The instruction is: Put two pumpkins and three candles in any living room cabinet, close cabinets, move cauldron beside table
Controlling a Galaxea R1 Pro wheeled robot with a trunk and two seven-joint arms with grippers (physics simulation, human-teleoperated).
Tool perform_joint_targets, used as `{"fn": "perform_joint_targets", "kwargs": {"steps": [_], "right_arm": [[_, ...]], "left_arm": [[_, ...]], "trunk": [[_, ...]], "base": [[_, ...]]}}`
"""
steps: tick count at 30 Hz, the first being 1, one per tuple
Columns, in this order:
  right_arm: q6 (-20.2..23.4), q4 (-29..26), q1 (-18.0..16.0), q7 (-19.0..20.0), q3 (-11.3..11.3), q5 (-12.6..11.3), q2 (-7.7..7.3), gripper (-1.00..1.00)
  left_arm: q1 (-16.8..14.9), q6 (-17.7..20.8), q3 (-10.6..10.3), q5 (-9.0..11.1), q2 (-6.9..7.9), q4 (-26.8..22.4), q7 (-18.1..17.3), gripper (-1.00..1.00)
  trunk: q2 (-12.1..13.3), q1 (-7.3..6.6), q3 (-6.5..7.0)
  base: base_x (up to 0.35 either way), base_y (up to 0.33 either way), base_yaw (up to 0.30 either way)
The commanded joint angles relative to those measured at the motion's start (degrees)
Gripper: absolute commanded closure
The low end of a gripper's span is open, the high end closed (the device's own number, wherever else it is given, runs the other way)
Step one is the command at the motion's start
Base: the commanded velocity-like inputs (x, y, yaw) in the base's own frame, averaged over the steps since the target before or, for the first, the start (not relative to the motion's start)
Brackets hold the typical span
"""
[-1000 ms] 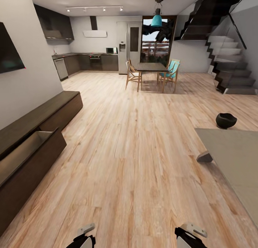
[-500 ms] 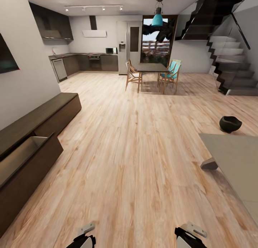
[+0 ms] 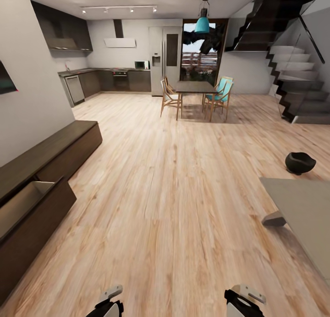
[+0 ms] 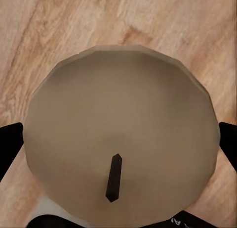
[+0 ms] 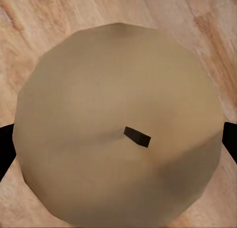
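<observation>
Wood-floored living room, camera since moved forward | cabinet [image 3: 41, 179], drawer open, now further left | table [image 3: 305, 211] opposite | cauldron [image 3: 300, 162] just beyond table | left gripper [image 4: 118, 139] clasps candle [image 4: 121, 134] | right gripper [image 5: 118, 134] clasps second candle [image 5: 118, 139]; stowing pending.

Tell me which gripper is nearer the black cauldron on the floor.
Right. The right gripper sits on the cauldron's side of the room; the left gripper sits farther across, toward the cabinet.

A dining table [image 3: 194, 86] with chairs [image 3: 170, 97] stands beyond bare wooden floor [image 3: 174, 193].
</observation>
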Motion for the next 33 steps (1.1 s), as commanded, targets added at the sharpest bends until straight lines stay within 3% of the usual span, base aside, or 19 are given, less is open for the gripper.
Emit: {"fn": "perform_joint_targets", "kwargs": {"steps": [1, 33], "right_arm": [[-0.52, -0.02, -0.02, 0.3, 0.43, -0.74, -0.03, 1.0], [-0.65, -0.11, -0.02, 0.3, 0.44, -0.63, -0.02, 1.0]], "left_arm": [[-0.02, 0.33, -0.49, 0.19, 0.0, -0.13, 0.43, 1.0], [-0.02, 0.33, -0.79, 0.18, -0.43, -0.13, 0.43, 1.0]], "trunk": [[-0.02, 0.02, -0.05], [-0.02, 0.02, -0.05]], "base": [[0.25, 0.0, 0.0], [0.23, 0.0, 0.0]]}}
